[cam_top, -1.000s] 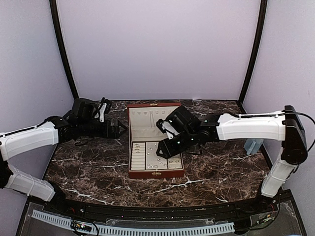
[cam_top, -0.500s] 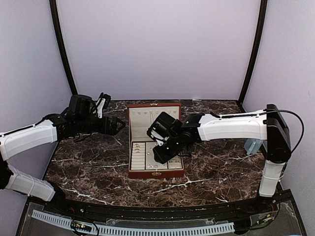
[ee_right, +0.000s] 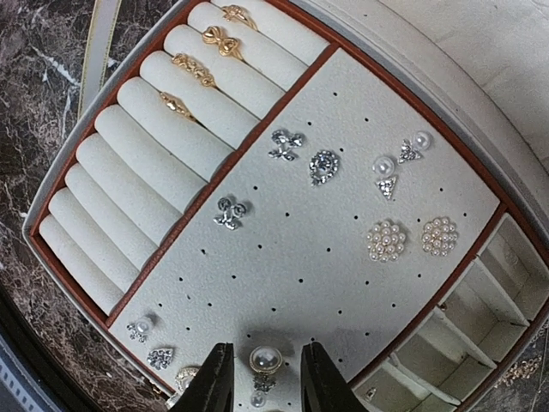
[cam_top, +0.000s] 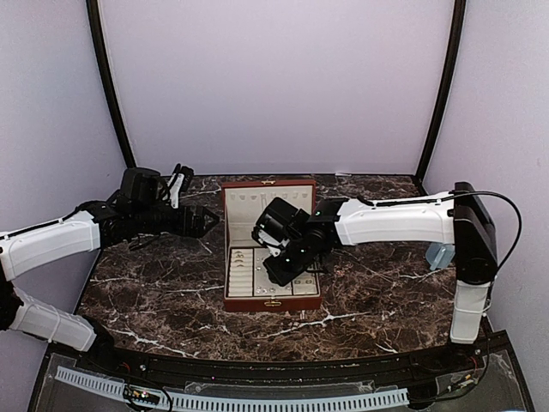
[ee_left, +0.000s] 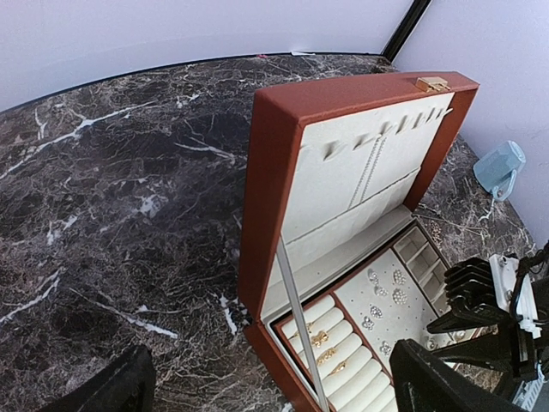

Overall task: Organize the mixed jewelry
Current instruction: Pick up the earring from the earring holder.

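Observation:
The reddish-brown box (cam_top: 228,257) stands open at the table's middle, its lid (ee_left: 270,172) upright with a thin chain (ee_left: 371,167) hanging inside. Gold rings (ee_right: 193,69) sit in the cream rolls. Silvery studs (ee_right: 324,163) and pearl clusters (ee_right: 386,240) dot the perforated pad (ee_right: 300,257). My right gripper (ee_right: 266,386) (cam_top: 276,273) hovers low over the pad's near edge. Its fingers stand on either side of a pearl drop earring (ee_right: 266,359), with a small gap on each side. My left gripper (ee_left: 270,360) (cam_top: 206,221) is wide open left of the box, holding nothing.
Small cream compartments (ee_right: 463,318) line the box's right side. A pale blue object (cam_top: 439,254) (ee_left: 500,167) lies on the marble near the right wall. Tiny loose pieces (ee_right: 519,373) lie on the table just right of the box.
My right arm has swung left and down over the box, and its jaws have narrowed around the pearl earring. The left gripper shifted slightly and stays wide open.

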Controlling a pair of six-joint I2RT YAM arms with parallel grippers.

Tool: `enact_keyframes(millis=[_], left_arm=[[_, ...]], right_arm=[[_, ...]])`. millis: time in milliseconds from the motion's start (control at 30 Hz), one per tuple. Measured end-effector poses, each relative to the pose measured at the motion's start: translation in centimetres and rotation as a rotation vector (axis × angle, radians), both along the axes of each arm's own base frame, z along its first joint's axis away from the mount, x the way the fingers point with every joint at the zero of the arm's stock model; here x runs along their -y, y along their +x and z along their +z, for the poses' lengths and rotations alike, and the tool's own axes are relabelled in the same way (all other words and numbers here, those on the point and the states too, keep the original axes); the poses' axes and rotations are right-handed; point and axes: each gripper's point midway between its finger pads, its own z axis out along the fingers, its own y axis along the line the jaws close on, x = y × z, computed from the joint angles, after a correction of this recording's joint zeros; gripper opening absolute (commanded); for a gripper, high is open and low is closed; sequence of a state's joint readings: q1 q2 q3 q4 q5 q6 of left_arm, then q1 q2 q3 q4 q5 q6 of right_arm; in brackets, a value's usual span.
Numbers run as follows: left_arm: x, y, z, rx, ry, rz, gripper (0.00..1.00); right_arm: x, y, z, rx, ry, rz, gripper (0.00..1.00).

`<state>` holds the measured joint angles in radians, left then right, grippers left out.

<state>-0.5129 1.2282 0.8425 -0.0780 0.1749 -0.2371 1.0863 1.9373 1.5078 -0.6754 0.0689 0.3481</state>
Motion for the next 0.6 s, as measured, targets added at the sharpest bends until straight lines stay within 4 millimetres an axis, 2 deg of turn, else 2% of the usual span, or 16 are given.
enact_keyframes(millis=[200, 600], left_arm=[[-0.06, 0.04, -0.01, 0.001, 0.0, 0.002, 0.99], [-0.15, 0.09, -0.07, 0.0, 0.001, 0.004, 0.98]], right_arm=[[-0.19, 0.17, -0.58, -0.001, -0.022, 0.011, 0.23], [0.04, 0.4, -0.54, 0.012, -0.039, 0.009, 0.09]])
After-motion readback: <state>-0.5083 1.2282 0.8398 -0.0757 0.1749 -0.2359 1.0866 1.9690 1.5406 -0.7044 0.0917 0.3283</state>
